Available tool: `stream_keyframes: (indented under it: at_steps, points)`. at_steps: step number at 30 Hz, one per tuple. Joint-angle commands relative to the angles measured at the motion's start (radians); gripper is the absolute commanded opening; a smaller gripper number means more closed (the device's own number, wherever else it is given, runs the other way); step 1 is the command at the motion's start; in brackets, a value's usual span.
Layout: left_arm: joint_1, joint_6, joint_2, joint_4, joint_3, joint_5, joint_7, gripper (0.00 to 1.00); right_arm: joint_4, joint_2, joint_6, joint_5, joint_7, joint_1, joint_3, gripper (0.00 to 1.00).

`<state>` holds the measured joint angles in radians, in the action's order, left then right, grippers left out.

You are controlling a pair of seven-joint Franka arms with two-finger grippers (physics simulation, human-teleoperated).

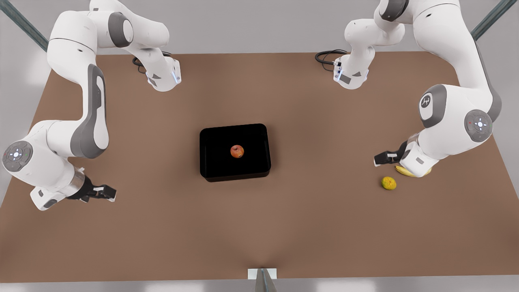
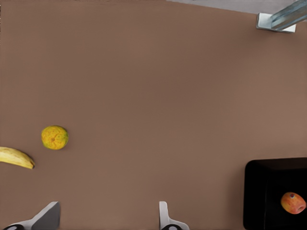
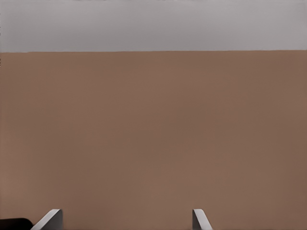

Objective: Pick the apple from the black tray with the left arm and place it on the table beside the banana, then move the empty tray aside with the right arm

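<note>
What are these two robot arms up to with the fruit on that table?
Nothing is being held yet. The apple sits inside the black tray in the middle of the table. The left gripper hangs open near the banana and a yellow-green fruit, on the front view's right. The right gripper waits open over bare table on the other side. The apple has not yet been picked up.

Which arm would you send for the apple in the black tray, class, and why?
The left. Its open gripper hangs by the banana and yellow-green fruit, and its wrist view shows the apple in the black tray. The right gripper, open too, waits above bare table.
</note>
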<state>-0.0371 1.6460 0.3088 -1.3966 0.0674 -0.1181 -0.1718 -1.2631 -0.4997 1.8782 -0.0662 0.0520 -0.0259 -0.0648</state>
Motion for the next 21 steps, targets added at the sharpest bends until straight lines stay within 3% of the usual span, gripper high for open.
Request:
stream_keyframes:
  at_steps: [1,5,8,11,13,18,21]
  points:
    - [-0.003,0.034,0.0,-0.005,0.0,0.005,-0.127,1.0,0.001,0.0,0.048,-0.001,0.046,0.0,0.0,1.0]
    - [-0.073,0.141,0.038,0.004,0.005,0.029,-0.118,1.0,0.001,0.0,0.047,-0.001,0.048,0.0,0.0,1.0]
    - [-0.34,0.149,0.038,0.011,0.008,0.051,-0.267,1.0,-0.001,-0.008,0.047,-0.001,0.048,0.0,0.0,1.0]
    - [-0.674,0.143,0.055,0.002,0.008,0.12,-0.767,1.0,-0.001,-0.01,0.047,0.0,0.048,-0.002,0.0,1.0]
    - [-0.823,0.182,0.157,0.013,0.006,0.169,-0.923,1.0,-0.001,-0.014,0.047,0.0,0.049,-0.002,0.0,1.0]
    - [-0.896,0.235,0.23,0.007,0.006,0.195,-1.2,1.0,-0.001,-0.016,0.047,0.0,0.048,-0.002,0.0,1.0]
    - [-0.912,0.394,0.242,-0.073,0.006,0.213,-1.27,1.0,-0.001,-0.028,0.047,0.0,0.052,-0.002,0.0,1.0]
